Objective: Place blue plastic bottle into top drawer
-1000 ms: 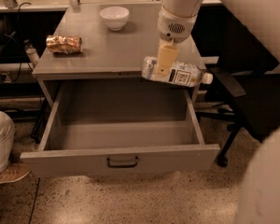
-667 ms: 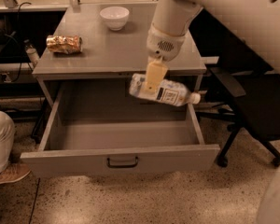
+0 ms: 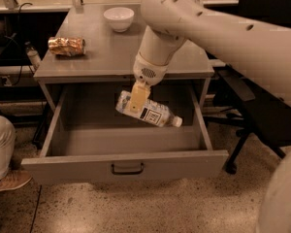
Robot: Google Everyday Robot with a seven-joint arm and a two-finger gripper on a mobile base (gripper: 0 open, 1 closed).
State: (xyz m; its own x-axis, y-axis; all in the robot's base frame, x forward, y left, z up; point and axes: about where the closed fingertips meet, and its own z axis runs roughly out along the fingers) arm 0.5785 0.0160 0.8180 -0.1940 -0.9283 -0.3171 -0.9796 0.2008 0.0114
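The gripper is held over the top drawer, with the blue plastic bottle clamped beneath. The desk is set behind it.

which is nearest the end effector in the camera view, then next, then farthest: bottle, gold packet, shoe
The end effector hangs over the open drawer.
1. bottle, in its grip
2. gold packet, left side of the table
3. shoe, low at the far left
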